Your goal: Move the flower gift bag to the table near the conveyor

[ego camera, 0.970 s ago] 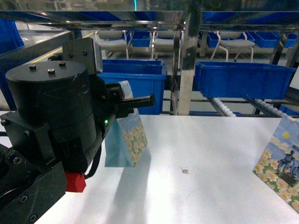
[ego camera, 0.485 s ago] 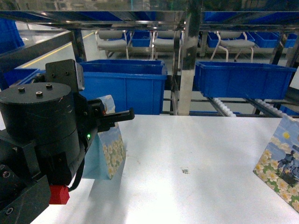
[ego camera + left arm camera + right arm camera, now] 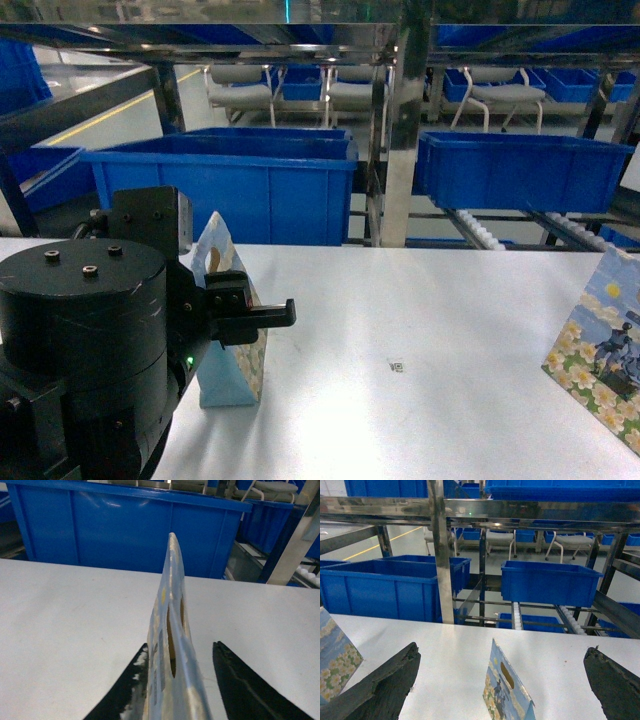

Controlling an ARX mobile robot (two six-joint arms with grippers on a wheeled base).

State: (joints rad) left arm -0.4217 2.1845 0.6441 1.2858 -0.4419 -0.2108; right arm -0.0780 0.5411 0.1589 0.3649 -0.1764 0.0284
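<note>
The flower gift bag point(image 3: 228, 345), pale blue with white daisies, stands upright on the white table point(image 3: 430, 320) at the left. My left gripper point(image 3: 180, 644) straddles its folded top edge point(image 3: 172, 625). The left finger point(image 3: 131, 685) rests against the bag. The right finger point(image 3: 240, 685) stands apart from it, so the jaws are open. In the head view one black finger point(image 3: 272, 314) pokes out past the bag. My right gripper point(image 3: 502, 650) is wide open above the table. The conveyor point(image 3: 480, 232), with its white roller lanes, runs behind the table.
A second gift bag point(image 3: 600, 345) with a figure print stands at the table's right edge; it lies beyond my right fingers, not between them point(image 3: 506, 692). Blue bins point(image 3: 250, 185) and steel shelf posts point(image 3: 400, 130) line the far side. Grey chairs point(image 3: 500, 95) stand beyond.
My left arm has moved down and to the left with the bag. The bag hung above the table before; now it stands on the table and the jaws have parted.
</note>
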